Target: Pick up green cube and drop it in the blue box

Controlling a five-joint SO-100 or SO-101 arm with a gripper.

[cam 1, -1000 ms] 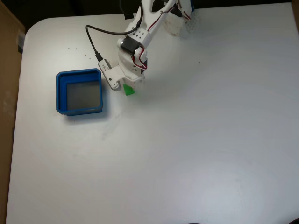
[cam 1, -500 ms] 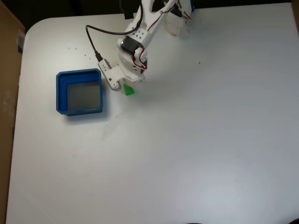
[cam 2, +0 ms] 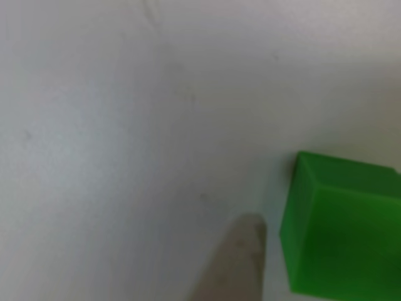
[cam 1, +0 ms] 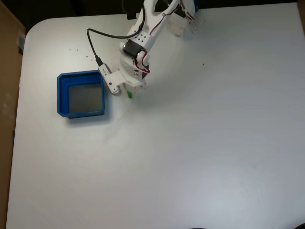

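In the fixed view the green cube [cam 1: 129, 94] shows as a small sliver under the white arm's head, on the table just right of the blue box [cam 1: 62, 95]. My gripper [cam 1: 127, 92] hangs right over the cube and hides most of it. In the other view the green cube [cam 2: 341, 229] sits at the lower right, close up. One pale fingertip [cam 2: 241, 254] stands just left of it with a narrow gap between them. The second finger is out of frame. The box holds nothing on its grey floor.
A black cable [cam 1: 95, 45] loops from the arm above the box. The arm's base [cam 1: 178, 19] stands at the table's far edge. A brown board [cam 1: 7, 71] borders the table on the left. Bare white tabletop stretches to the right and front.
The arm's head has shifted slightly left and down over the cube, so less of the green shows than before. The box has not moved.
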